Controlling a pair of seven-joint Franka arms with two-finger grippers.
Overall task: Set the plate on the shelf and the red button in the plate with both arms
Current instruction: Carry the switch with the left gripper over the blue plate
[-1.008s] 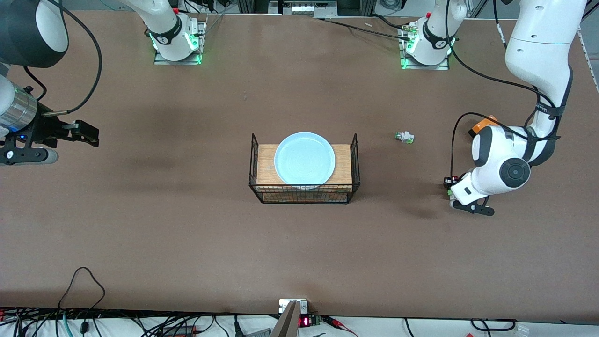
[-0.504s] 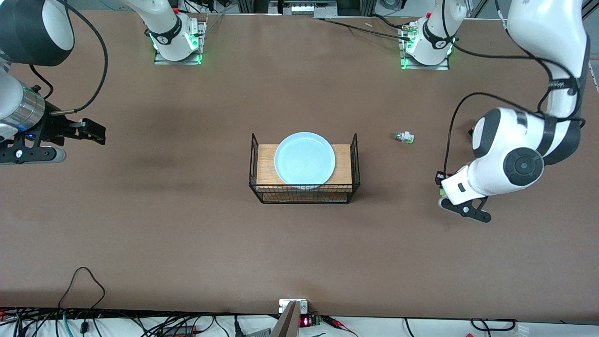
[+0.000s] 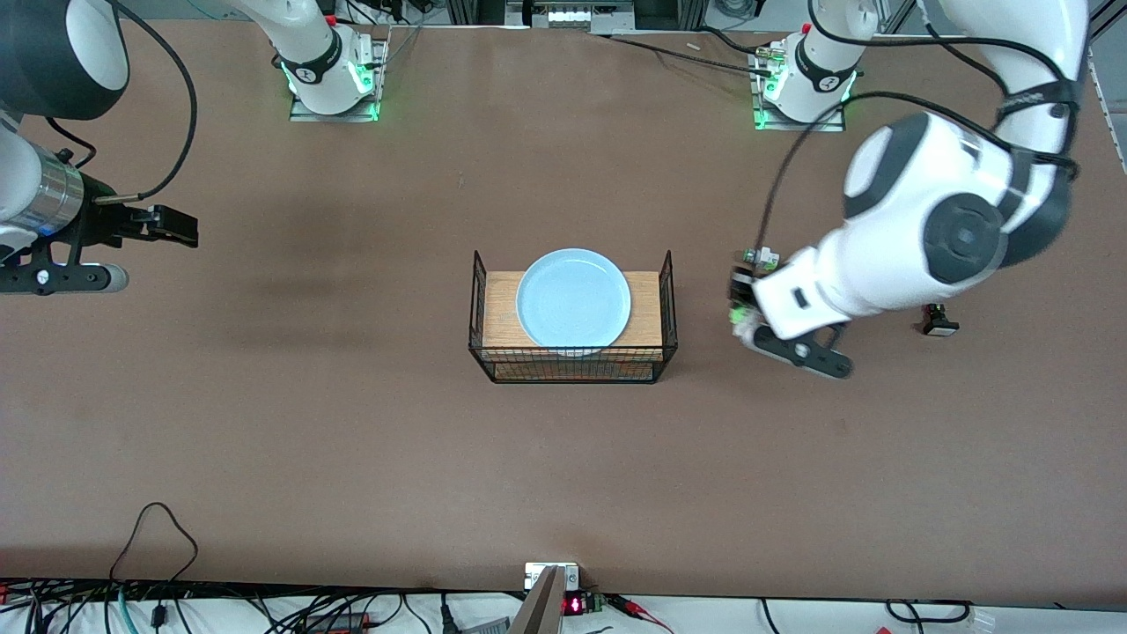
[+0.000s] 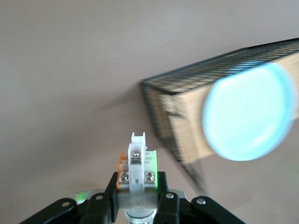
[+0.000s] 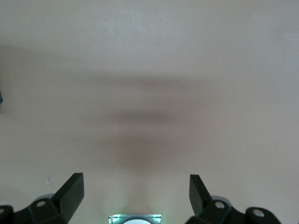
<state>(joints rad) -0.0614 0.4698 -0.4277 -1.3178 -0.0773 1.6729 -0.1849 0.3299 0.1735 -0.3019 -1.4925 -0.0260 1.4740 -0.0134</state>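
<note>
The pale blue plate [image 3: 572, 298] lies on the wooden top of the wire rack [image 3: 647, 321] at mid-table. My left gripper [image 3: 740, 308] hangs in the air just off the rack's end toward the left arm, shut on the red button [image 4: 138, 163]. The button's white body with a green mark sticks out of the jaws, and its cap is hidden between them. In the left wrist view the left gripper [image 4: 138, 189] faces the plate [image 4: 247, 114] and the rack [image 4: 184, 126]. My right gripper [image 3: 167, 231] waits open over bare table at the right arm's end; the right wrist view shows the right gripper [image 5: 135, 186] holding nothing.
A similar white part without a red cap [image 3: 762, 257] lies on the table close to the left gripper, partly covered by the left arm. A small black part with a pale face [image 3: 939, 323] sits toward the left arm's end. Cables run along the table's edge nearest the front camera.
The left arm has risen and swung toward the rack with the button in its jaws, uncovering the small black part. The right gripper has shifted slightly.
</note>
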